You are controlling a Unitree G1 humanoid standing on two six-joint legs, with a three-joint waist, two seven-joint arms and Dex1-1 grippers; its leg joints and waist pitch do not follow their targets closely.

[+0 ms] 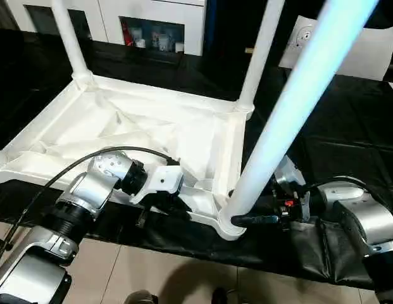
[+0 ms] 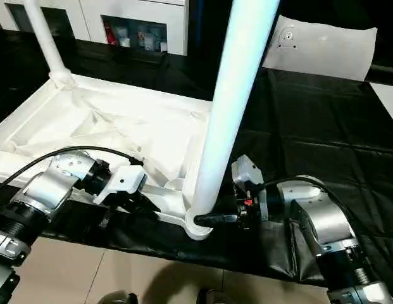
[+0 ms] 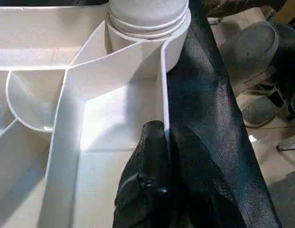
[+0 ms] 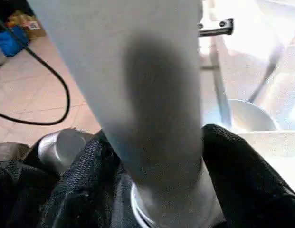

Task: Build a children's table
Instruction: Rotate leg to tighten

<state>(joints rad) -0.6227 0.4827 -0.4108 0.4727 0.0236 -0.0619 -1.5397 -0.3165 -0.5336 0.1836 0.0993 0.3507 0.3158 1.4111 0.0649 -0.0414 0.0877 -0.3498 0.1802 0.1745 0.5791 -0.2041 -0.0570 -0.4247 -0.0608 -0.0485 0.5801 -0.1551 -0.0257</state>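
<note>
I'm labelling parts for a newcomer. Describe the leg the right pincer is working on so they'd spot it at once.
Find the white tabletop lying underside up on the black cloth. Four legs stand in its corner sockets; this leg rises from the near corner, by the robot's right arm. Unlike the two far ones, it has the right pincer around its base.

Left arm (image 1: 88, 190) reaches in from lower left, silver forearm angled up and inward, black cable looping over wrist. Left gripper (image 3: 159, 142) pinched closed on thin upright rim (image 3: 164, 85) of table, one finger each side. Right arm (image 2: 323, 221) comes in from lower right, wrist turned inward. Right gripper (image 4: 157, 190) straddles leg (image 2: 231, 95) base, fingers (image 4: 242, 175) on both sides against it.
</note>
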